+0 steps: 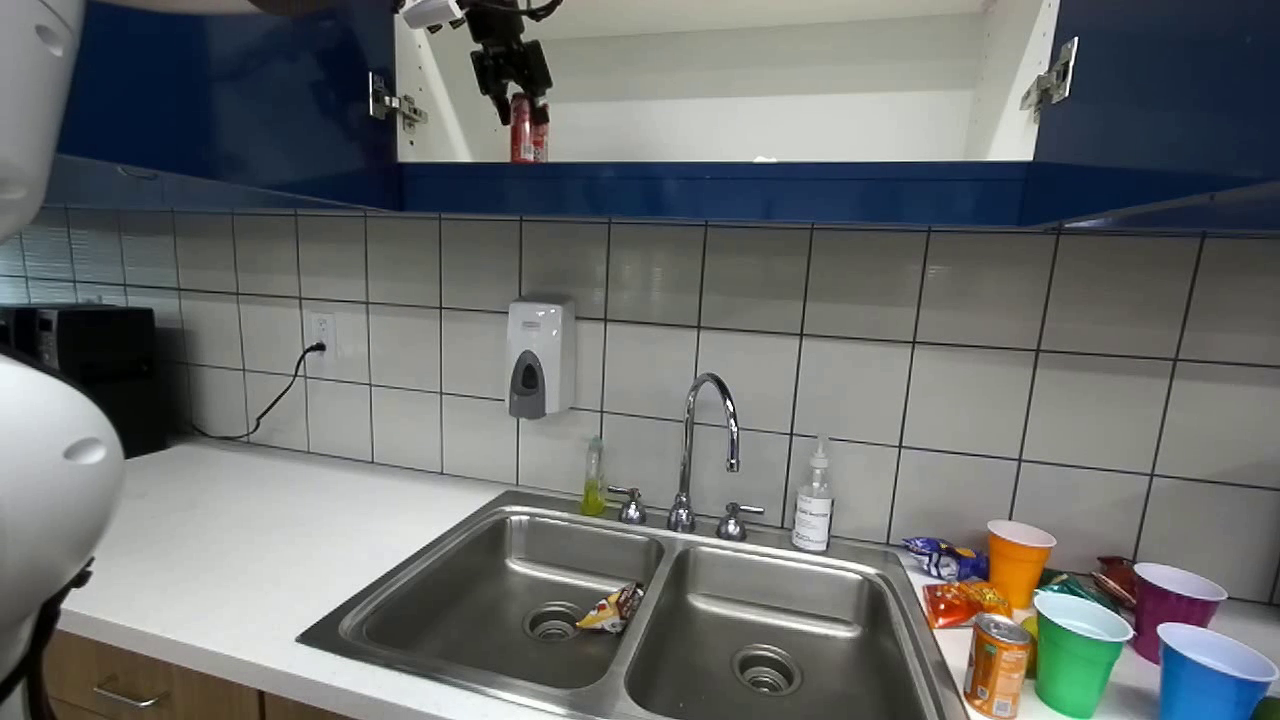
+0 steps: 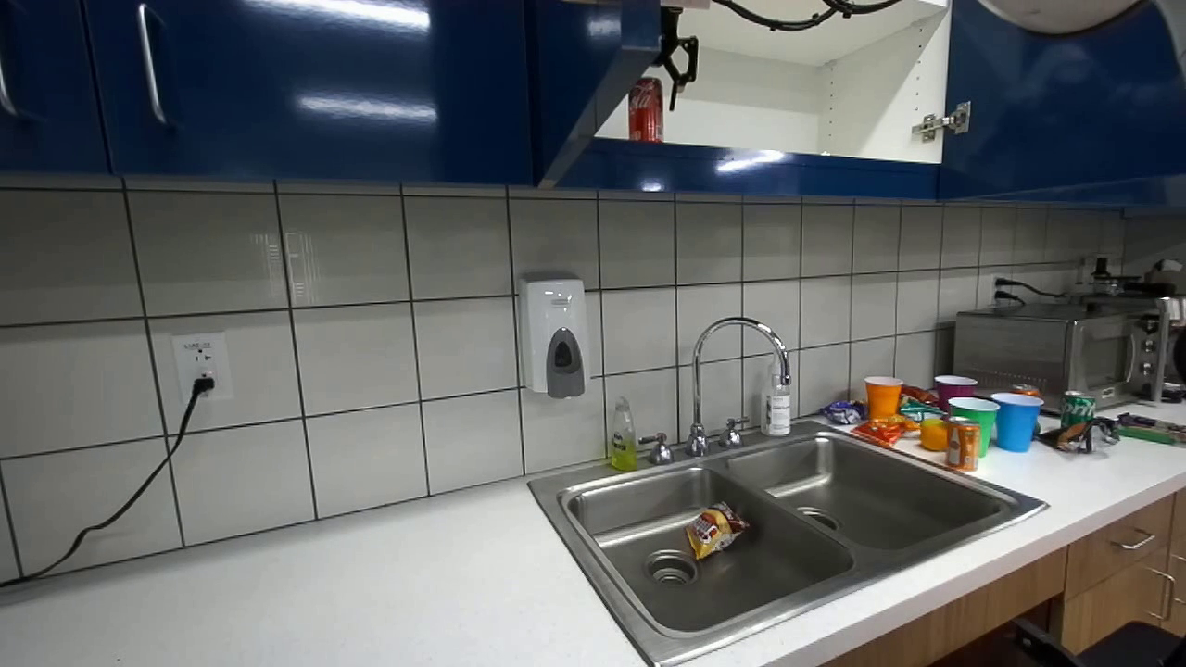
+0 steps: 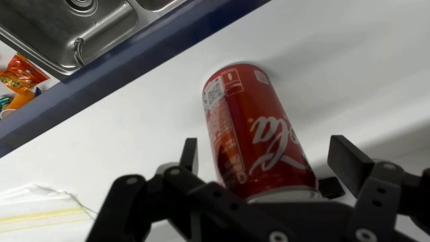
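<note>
The pincer stands spread astride the red cola can, with a gap showing on either side, so nothing is pinched. The can is upright inside the open blue cabinet, fairly near its front edge. From here, I judge that a sideways drift or tilt of the pincer could clip the can and topple it over that edge towards the sink. It looks glossy, silver-rimmed, with white script and no dents that I can see.

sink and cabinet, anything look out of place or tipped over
Yes: a snack bag lies in the sink beside the drain, odd because other packets lie on the counter. In the cabinet, the red can stands upright between the jaws of the open gripper.
</note>
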Available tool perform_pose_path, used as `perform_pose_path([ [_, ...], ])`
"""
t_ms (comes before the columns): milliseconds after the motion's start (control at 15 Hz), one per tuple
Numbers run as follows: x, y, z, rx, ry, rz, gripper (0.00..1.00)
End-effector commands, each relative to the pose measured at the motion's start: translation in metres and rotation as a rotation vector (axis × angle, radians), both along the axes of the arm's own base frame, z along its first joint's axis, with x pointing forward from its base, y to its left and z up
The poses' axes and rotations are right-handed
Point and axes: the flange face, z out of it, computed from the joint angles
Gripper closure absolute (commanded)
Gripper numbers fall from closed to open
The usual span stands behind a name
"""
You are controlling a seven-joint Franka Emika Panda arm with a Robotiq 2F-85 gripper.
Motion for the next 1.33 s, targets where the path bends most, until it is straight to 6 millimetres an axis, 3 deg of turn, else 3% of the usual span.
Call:
perform_pose_path([
  [0,0.002,0.001,0.003,-0.002,0.004,-0.038,0.0],
  [600,-0.009,0.002,0.013,0.014,-0.004,0.0,0.0],
  [1267,-0.028,-0.01,0.013,0.042,0.023,-0.009,0.0],
])
